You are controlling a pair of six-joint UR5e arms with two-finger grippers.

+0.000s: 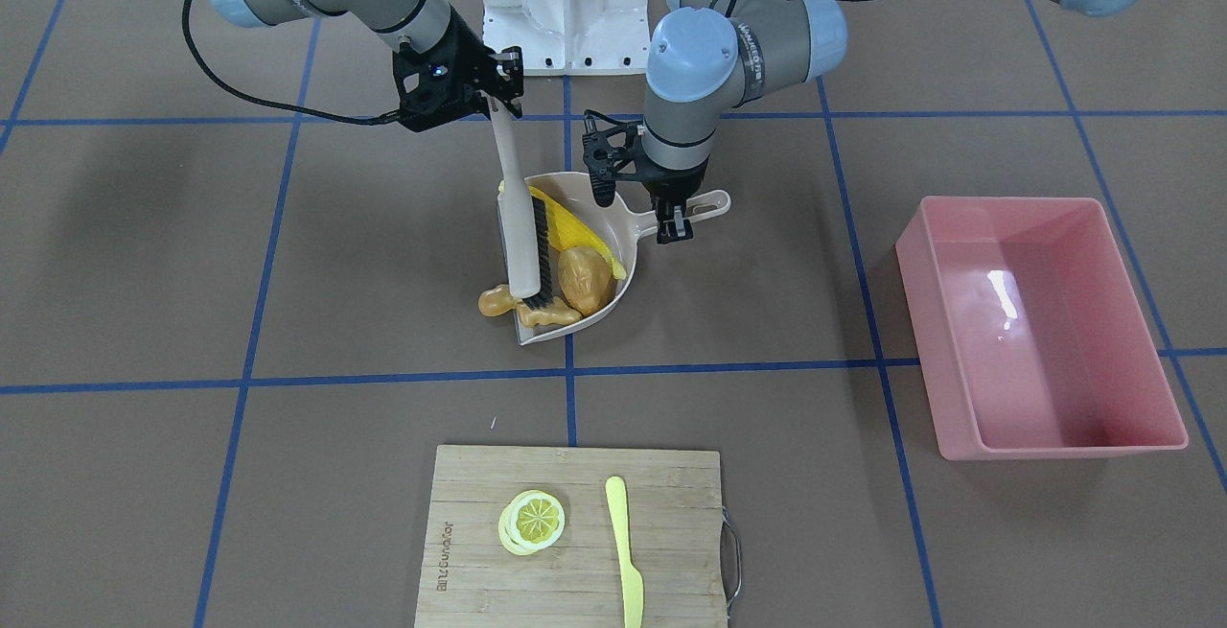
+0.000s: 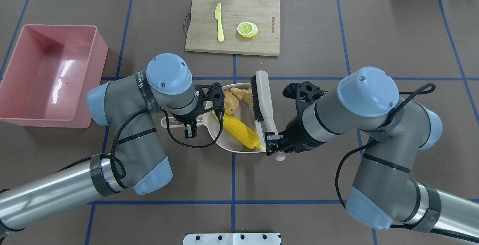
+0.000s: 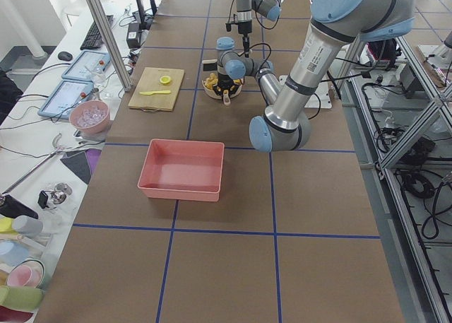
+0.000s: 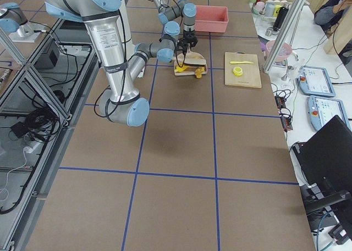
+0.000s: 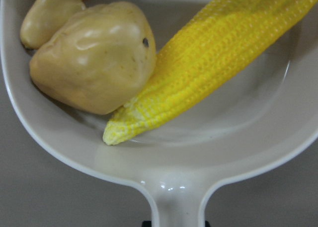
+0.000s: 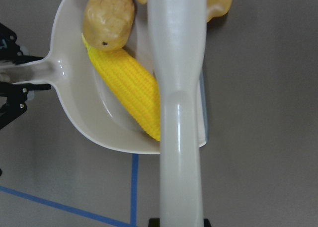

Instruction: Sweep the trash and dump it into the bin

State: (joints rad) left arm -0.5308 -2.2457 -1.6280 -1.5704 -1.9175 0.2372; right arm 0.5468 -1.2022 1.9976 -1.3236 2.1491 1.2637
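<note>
Evidently the left gripper [image 1: 674,223] clamps the dustpan [image 1: 637,240] by its handle to brace it while the right gripper [image 1: 503,91], gripping the brush [image 1: 522,225], works the ginger [image 1: 548,315] in beside corn [image 1: 580,230] and potato [image 1: 583,280], the bin [image 1: 1074,444] well beyond the left gripper.

1. The right gripper [image 1: 505,86] has the brush [image 1: 522,225] by its handle, with the bristles down on the ginger root [image 1: 518,307].
2. The left gripper [image 1: 674,222] is clamped on the dustpan [image 1: 635,235] handle.
3. Corn cob [image 1: 575,225] and potato [image 1: 583,280] are sitting in the pan, and the ginger straddles its lip.
4. The pink bin [image 1: 1045,360] is well apart from all that.
5. There's a cutting board [image 1: 671,532] with a lemon slice [image 1: 532,521] and a yellow knife [image 1: 625,551] on it.
</note>
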